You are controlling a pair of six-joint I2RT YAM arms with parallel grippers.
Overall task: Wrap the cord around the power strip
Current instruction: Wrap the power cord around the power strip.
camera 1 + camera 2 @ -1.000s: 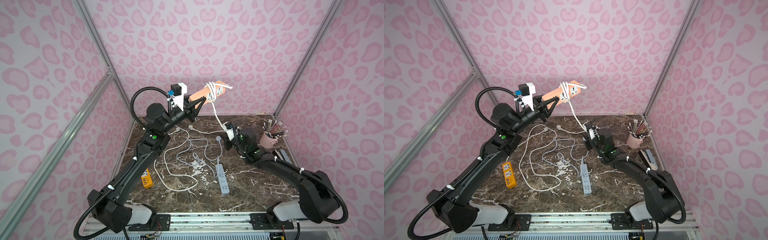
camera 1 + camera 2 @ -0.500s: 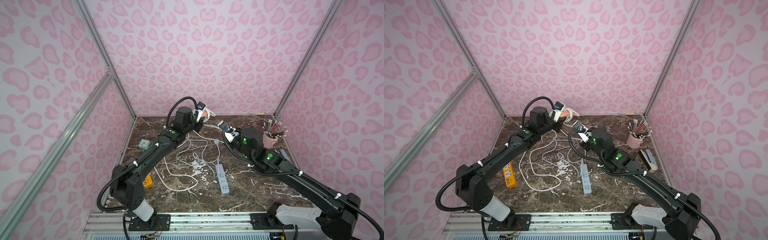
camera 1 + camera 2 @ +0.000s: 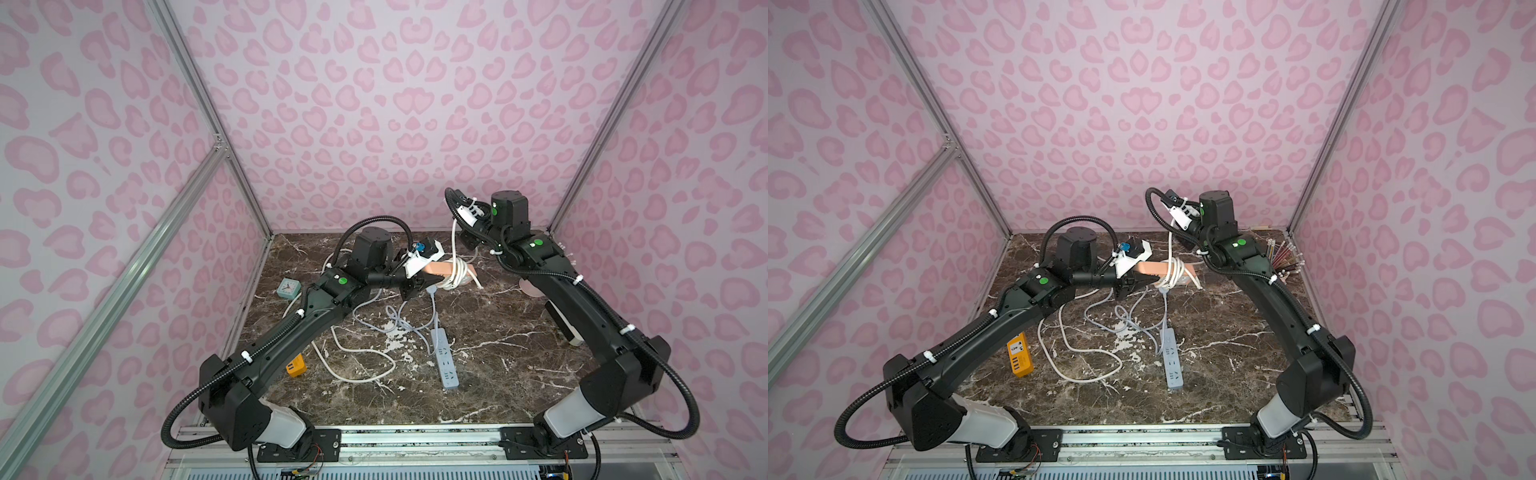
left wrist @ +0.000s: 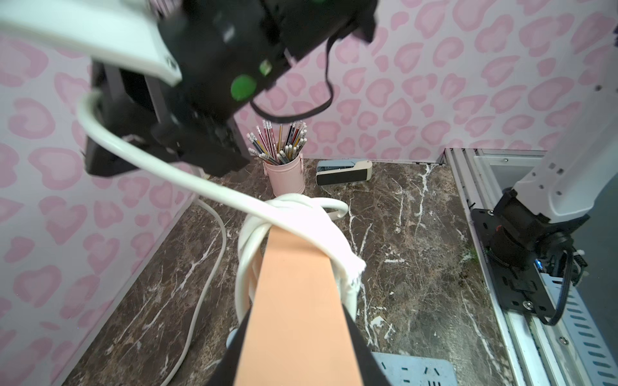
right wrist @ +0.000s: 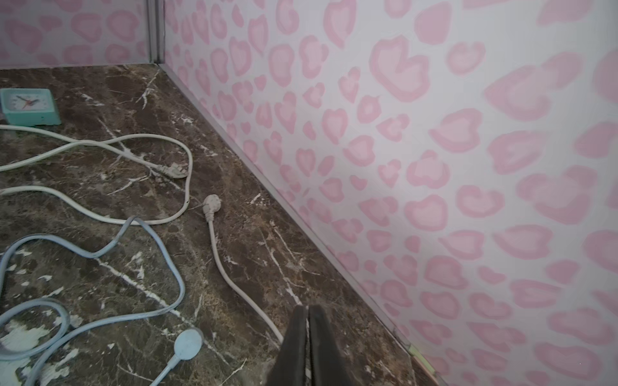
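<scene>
Cord (image 3: 454, 272) is pinched in my closed right hand (image 5: 307, 314), which has risen above the power strip (image 3: 1152, 269); my left hand (image 3: 1140, 282) clamps that strip's end, now lowered from high up. Several turns ring the strip, so another loop looks next.
</scene>
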